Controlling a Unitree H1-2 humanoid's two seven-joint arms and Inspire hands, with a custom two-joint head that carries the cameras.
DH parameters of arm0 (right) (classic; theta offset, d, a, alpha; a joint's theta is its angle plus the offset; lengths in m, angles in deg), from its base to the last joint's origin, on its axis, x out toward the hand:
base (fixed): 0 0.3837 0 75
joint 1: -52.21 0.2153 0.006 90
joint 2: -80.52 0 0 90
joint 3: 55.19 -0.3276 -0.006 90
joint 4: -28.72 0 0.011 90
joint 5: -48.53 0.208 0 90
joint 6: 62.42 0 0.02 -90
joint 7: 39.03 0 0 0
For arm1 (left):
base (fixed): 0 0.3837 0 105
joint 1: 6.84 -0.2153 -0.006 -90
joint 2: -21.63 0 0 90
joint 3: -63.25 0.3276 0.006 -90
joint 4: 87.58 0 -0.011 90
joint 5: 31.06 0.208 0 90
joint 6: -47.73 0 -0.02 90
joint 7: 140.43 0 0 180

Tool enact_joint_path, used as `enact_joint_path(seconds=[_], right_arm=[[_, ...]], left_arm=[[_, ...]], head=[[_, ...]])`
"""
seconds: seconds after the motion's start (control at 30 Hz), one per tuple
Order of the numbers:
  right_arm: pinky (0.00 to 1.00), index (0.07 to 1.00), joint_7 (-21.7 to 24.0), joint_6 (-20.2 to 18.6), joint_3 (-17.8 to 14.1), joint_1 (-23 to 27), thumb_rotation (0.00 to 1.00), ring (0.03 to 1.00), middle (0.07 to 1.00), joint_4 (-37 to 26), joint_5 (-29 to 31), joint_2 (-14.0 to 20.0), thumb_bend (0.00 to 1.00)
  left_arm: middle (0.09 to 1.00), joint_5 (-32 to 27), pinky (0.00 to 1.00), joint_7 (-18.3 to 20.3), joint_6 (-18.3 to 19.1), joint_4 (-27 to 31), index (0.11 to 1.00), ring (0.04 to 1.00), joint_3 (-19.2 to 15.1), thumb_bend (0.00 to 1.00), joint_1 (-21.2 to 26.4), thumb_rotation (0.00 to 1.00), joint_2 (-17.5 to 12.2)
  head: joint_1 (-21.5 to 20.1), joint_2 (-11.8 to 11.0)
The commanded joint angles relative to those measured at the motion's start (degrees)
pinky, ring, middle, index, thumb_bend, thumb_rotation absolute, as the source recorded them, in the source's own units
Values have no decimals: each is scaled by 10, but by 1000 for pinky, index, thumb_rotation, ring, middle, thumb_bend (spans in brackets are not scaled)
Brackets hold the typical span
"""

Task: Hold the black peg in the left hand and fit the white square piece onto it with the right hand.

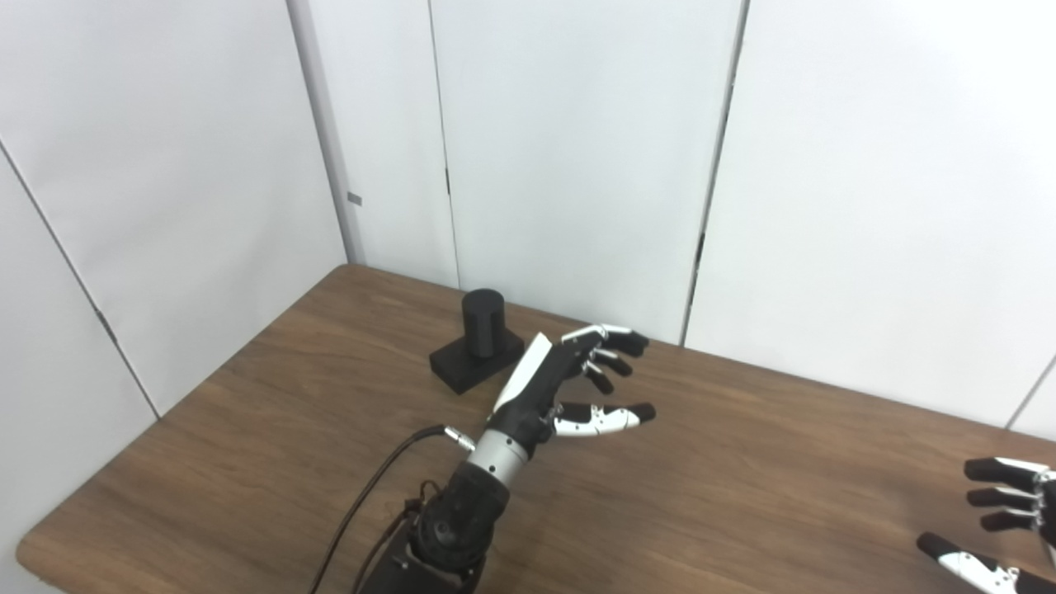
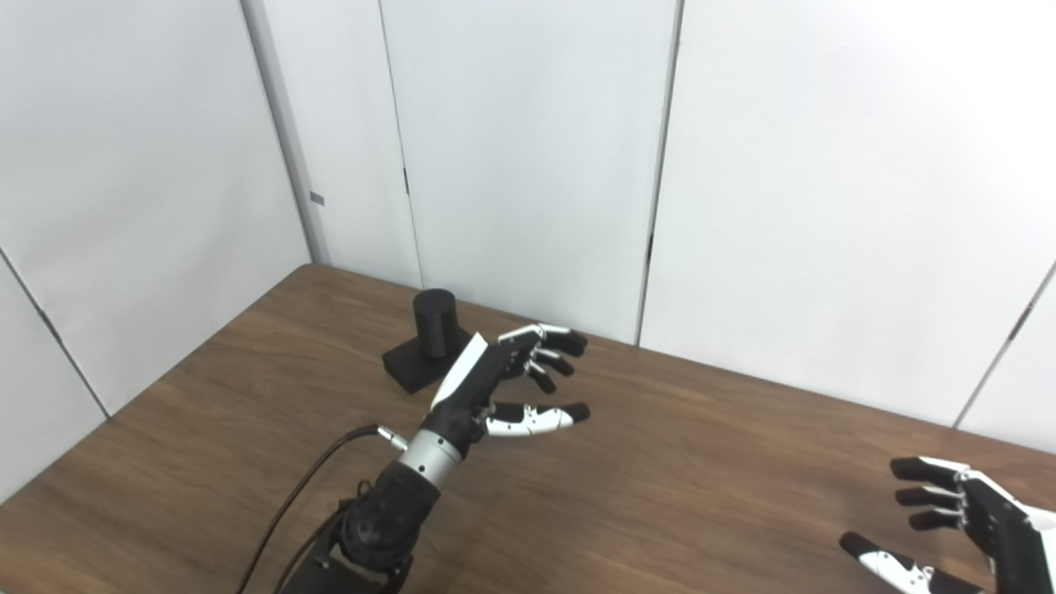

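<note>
The black peg (image 1: 483, 322), a short upright cylinder on a flat black square base (image 1: 462, 365), stands on the brown wooden table (image 1: 742, 478) near its far left corner. My left hand (image 1: 569, 375) hovers just to the right of the peg, apart from it, open with fingers spread and nothing in them. At the picture's lower right edge my right hand (image 2: 957, 520) is also open and holds nothing, its fingers pointing left. No white square piece shows in either view.
White wall panels (image 1: 577, 165) rise right behind the table's far edge and along its left side. A black cable (image 1: 363, 503) runs from my left wrist down to the bottom edge. The table's left corner (image 1: 33, 549) lies near the bottom left.
</note>
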Motion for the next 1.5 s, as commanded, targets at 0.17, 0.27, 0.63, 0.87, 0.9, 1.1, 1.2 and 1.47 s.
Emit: enact_joint_path(seconds=[0.17,0.27,0.63,0.87,0.9,1.1,1.2,1.47], right_arm=[[507,614,-3,-5,-5,18,0,602,670,-35,-8,5,608],[503,613,-4,-10,-6,18,0,596,667,-41,-10,5,606],[483,600,-3,0,-7,18,0,580,651,-42,-4,8,600],[495,609,-1,-7,-4,19,0,598,659,-42,-23,15,613],[491,610,-1,-6,-4,19,0,595,657,-41,-24,16,617],[483,608,-2,-13,-3,19,0,593,654,-48,-22,15,621],[485,607,-2,-14,-3,19,0,594,653,-51,-22,14,619],[473,605,-1,-10,0,18,0,589,650,-51,-19,12,610]], left_arm=[[788,10,566,-32,29,48,760,724,-39,775,37,134,-13],[790,26,592,-40,42,56,763,731,-50,754,44,113,-24],[770,74,680,-65,68,42,799,787,-75,780,66,184,-70],[857,134,795,-79,131,39,840,872,-78,832,74,287,-101],[868,143,792,-81,141,39,847,881,-77,841,75,300,-105],[924,160,804,-92,163,29,875,938,-81,867,82,292,-119],[964,181,853,-89,186,28,898,990,-76,883,84,291,-129],[969,254,910,-91,241,13,883,997,-51,968,87,349,-153]], head=[[6,2],[9,3],[14,5],[16,7],[16,7],[16,9],[16,9],[15,14]])
